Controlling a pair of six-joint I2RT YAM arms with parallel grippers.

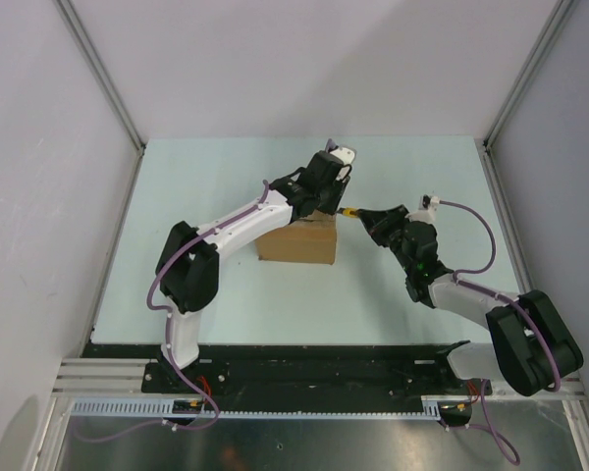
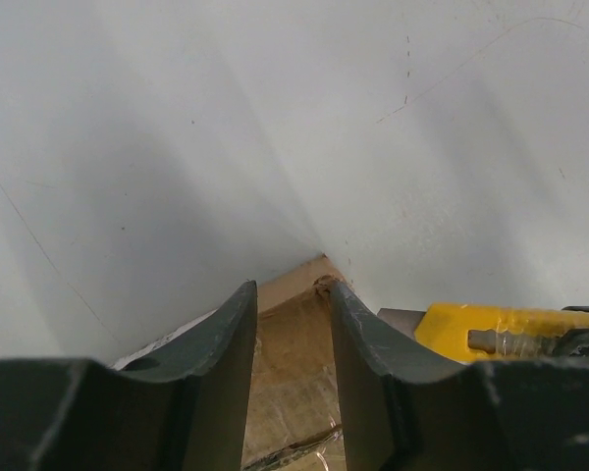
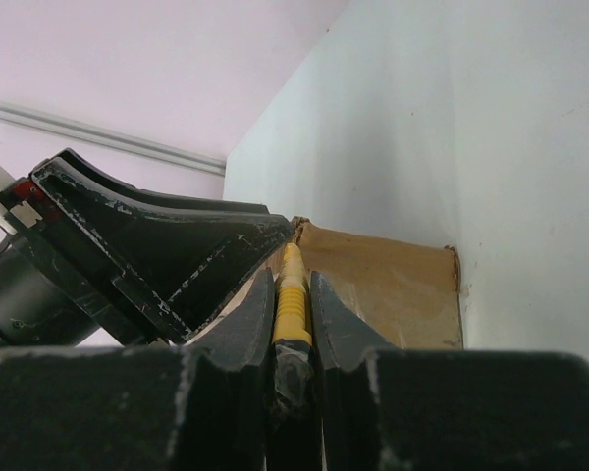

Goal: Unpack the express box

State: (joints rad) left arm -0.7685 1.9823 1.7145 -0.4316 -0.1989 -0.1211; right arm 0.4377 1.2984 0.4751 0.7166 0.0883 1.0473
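The worktop (image 1: 206, 177) before me is a pale mint-green sheet. Directly on it sits the express box (image 1: 296, 242), a brown cardboard carton resting flat on its base. Green surface shows on every side of the box, widest to its left and right.

Top view looks down from behind; both wrist views sit close, sharing the express box (image 2: 291, 358) corner.

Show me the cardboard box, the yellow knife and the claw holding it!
express box (image 1: 299, 245), top view, on its visible brown side.
utility knife (image 2: 461, 329), left wrist view, on its yellow body.
right gripper (image 3: 292, 283), right wrist view, between its fingertips, clamped on the utility knife.
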